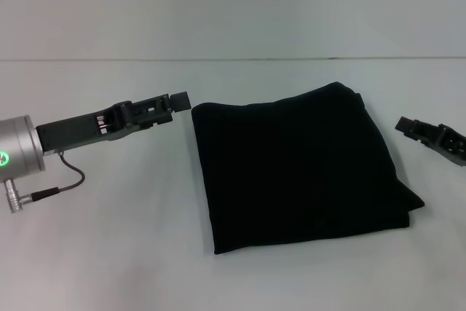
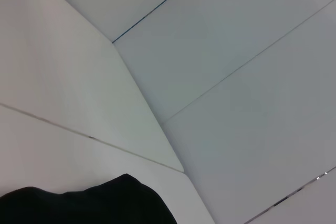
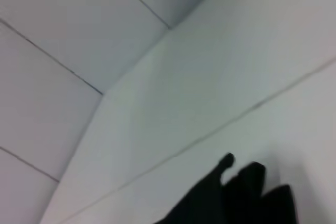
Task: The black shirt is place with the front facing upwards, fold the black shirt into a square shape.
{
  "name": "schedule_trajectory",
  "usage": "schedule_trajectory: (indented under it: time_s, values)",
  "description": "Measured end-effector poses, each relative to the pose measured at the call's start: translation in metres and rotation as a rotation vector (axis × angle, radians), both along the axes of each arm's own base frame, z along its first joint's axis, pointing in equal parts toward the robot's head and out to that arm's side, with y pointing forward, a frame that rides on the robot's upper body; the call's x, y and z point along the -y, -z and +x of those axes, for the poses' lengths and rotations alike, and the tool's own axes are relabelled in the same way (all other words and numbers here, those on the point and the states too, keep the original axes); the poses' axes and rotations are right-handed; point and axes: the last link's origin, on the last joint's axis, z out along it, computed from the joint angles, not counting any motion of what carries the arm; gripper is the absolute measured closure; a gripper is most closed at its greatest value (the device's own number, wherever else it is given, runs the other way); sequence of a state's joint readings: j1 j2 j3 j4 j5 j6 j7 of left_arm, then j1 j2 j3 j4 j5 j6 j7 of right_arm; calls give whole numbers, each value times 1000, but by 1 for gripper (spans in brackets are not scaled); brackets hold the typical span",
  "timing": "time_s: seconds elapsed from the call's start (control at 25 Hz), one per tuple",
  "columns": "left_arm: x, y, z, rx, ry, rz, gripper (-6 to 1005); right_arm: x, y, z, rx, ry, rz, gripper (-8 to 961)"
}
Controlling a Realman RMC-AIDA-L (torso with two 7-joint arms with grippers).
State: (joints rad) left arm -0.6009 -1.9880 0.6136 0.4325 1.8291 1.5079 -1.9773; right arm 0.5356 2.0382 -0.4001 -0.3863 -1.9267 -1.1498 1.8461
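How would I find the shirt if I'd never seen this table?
Look at the white table, between the left claw and the right claw. The black shirt lies there apart from both, folded into a rough square. It is soft, flat cloth and much bigger than the hard claws.

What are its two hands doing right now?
Left hand: beside the folded black shirt, holding nothing; open or closed cannot be told.
Right hand: same.

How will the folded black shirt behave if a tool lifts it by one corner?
The black shirt would likely droop and unfold: it is soft cloth, layers loose at its right edge. Probably light. Pushed, it should bunch rather than slide whole. Left tool and right tool flank it.
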Motion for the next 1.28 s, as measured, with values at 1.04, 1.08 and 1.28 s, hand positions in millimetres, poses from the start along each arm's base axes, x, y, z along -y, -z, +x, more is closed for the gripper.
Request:
schedule_trajectory:
  time_s: [1.04,1.08,1.28]
  values:
    - [0,1,1,10,-7,-3,147,-36,39,-37,305,-209,6,291]
    - [0,1,1,10,-7,-3,147,-36,39,-37,304,-206,6,291]
    - [0,1,1,11,-11,-6,150,-36,39,-35,300,-192,7,291]
